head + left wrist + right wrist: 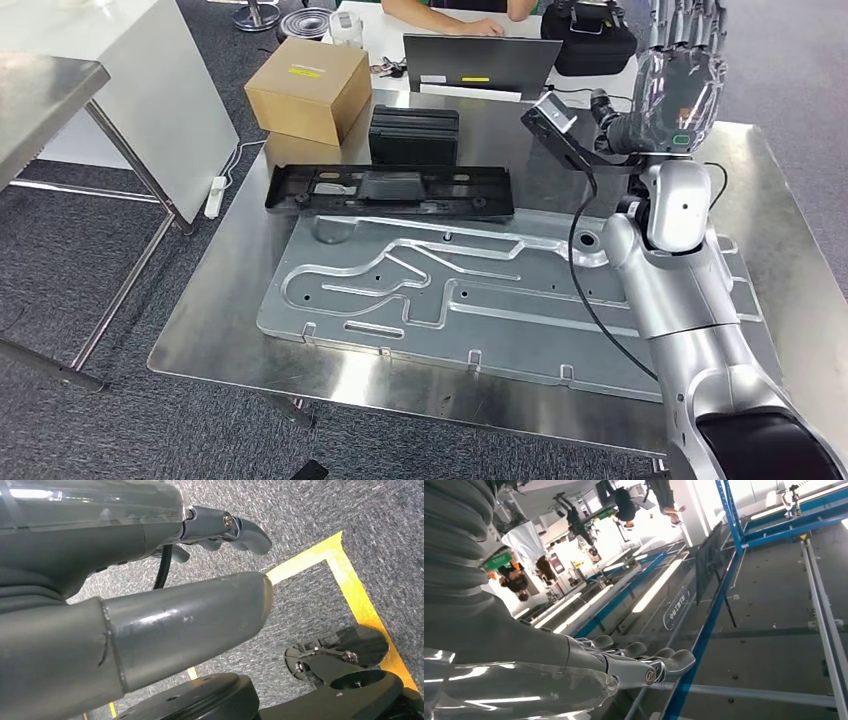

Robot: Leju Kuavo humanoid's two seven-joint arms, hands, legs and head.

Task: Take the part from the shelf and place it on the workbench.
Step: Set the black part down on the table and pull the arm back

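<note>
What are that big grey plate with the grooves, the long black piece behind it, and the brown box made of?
The large plate looks like pressed or machined metal, likely aluminium: dull silver sheen, sharp-edged grooves. The long black part seems moulded plastic: matte black, ribbed, no glare. The brown box looks like plain cardboard, with a yellow label. The workbench appears to be brushed stainless steel, softly reflective.

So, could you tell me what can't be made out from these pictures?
- Right hand: head view, fingertips cut off by the top edge.
- Person behind the laptop: head view, all but the arms cut off by the top edge.
- Left hand: left wrist view, other fingers partly hidden behind its own index finger.
</note>
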